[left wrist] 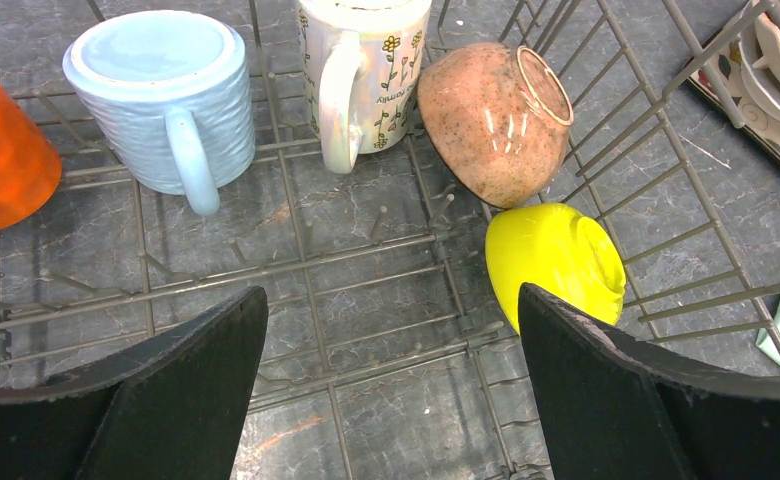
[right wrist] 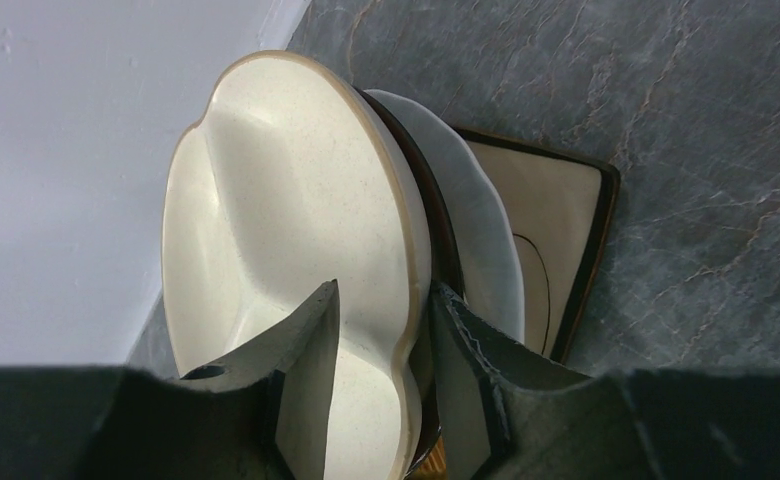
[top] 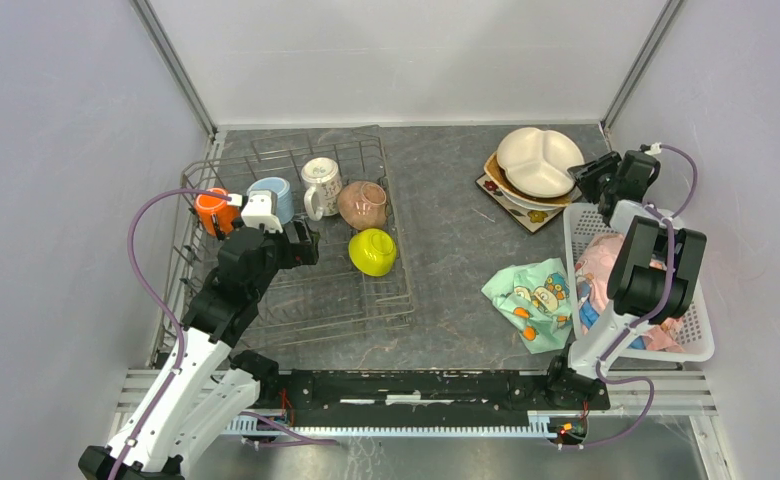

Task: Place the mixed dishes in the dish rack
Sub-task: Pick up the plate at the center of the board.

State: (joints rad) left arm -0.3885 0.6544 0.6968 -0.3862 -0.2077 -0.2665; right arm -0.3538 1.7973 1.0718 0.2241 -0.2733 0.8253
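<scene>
Presently the right end effector (right wrist: 384, 300) straddles the near rim of the cream three-section ceramic plate (right wrist: 286, 220). One finger lies over its face and one is slipped beneath it. We judge the rim is the only edge thin enough to lift it by off the white plate (right wrist: 481, 240) and square flowered cream plate (right wrist: 561, 230) under it. Whether it is pinching the rim, we cannot tell.

The left end effector (left wrist: 391, 300) hangs spread and empty over the grey wire dish rack (top: 316, 300). Ahead of its fingertips stand the orange mug (left wrist: 1, 150), ribbed light-blue mug (left wrist: 156, 100) and flowered white mug (left wrist: 361, 70). The blue one looks bottom-up, likely to drain. Ahead and to the right, the speckled tan bowl (left wrist: 491, 120) and lime-green bowl (left wrist: 556, 260) lean among the tines. On the white mug we see yellow flowers.
</scene>
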